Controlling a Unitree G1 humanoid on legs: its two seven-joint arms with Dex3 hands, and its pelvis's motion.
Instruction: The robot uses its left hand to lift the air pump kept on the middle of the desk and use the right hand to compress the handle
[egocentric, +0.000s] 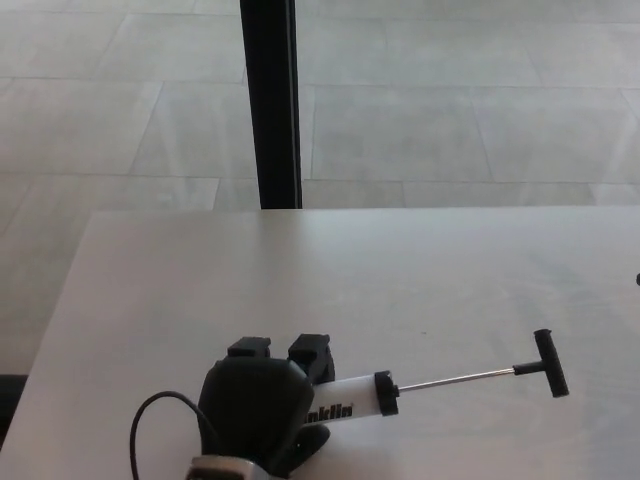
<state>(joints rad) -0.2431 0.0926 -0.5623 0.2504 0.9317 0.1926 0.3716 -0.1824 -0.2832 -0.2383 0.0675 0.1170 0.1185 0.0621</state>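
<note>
Left hand: my left hand (255, 405) sat at the bottom of the frame, left of centre, its fingers (310, 352) wrapped over the barrel end of the air pump (355, 400) and clamped on it.

Right hand: I could not see it anywhere in the head view, so I could say nothing of its state.

Pump position: the pump lay low in the frame, centre to lower right, over the pale surface (400, 270); I could not tell whether it rested there or was just clear of it.

Long axis: it ran from my left hand toward the right edge of the frame, rising slightly; white barrel first, then the thin rod (455, 377), drawn well out, then the black T-handle (549, 363).

Relation for the next move: I judged the handle to be the free end, well apart from my left hand on the side where my right arm enters, so the push should travel along the rod toward the barrel.

Cable: a black cable (150, 420) looped beside my left wrist.
</note>
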